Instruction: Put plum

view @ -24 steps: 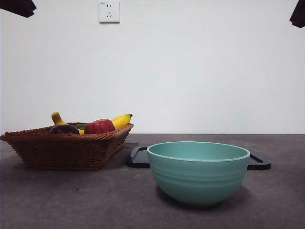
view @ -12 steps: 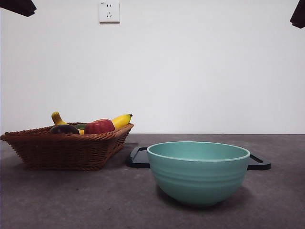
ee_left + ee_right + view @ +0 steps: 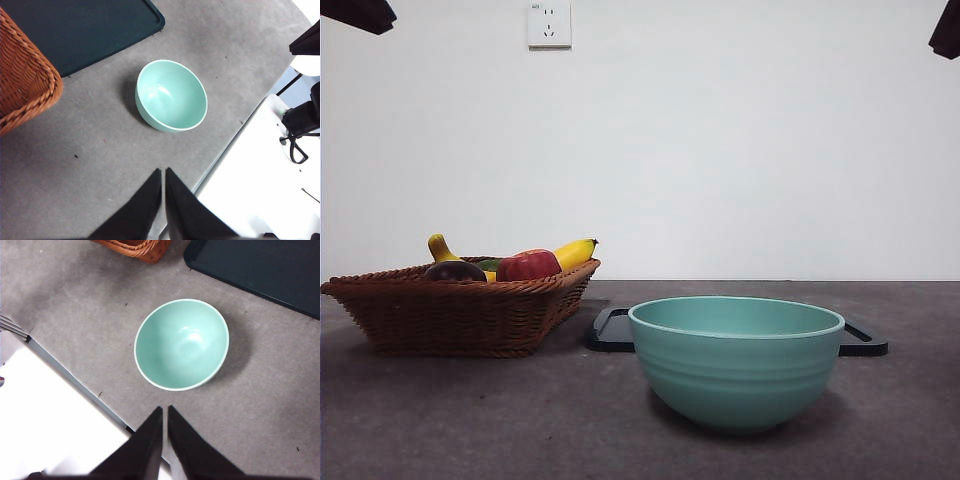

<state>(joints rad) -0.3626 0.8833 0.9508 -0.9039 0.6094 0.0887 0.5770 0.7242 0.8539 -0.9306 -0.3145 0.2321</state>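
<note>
Two grippers, left (image 3: 163, 172) and right (image 3: 165, 411), hang high with jaws closed on nothing. Plum (image 3: 455, 270) lies in wicker basket (image 3: 460, 310) beside apple (image 3: 528, 265) and banana (image 3: 574, 252); teal bowl (image 3: 736, 360) stands apart on open table (image 3: 470, 420), black tray (image 3: 610, 330) behind it

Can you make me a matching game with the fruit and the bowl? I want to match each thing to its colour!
Things:
1. plum
2. apple
3. banana
4. bowl

Colours:
A. yellow
B. pale green
C. dark purple
D. red

Pairs: 1-C, 2-D, 3-A, 4-B
</note>
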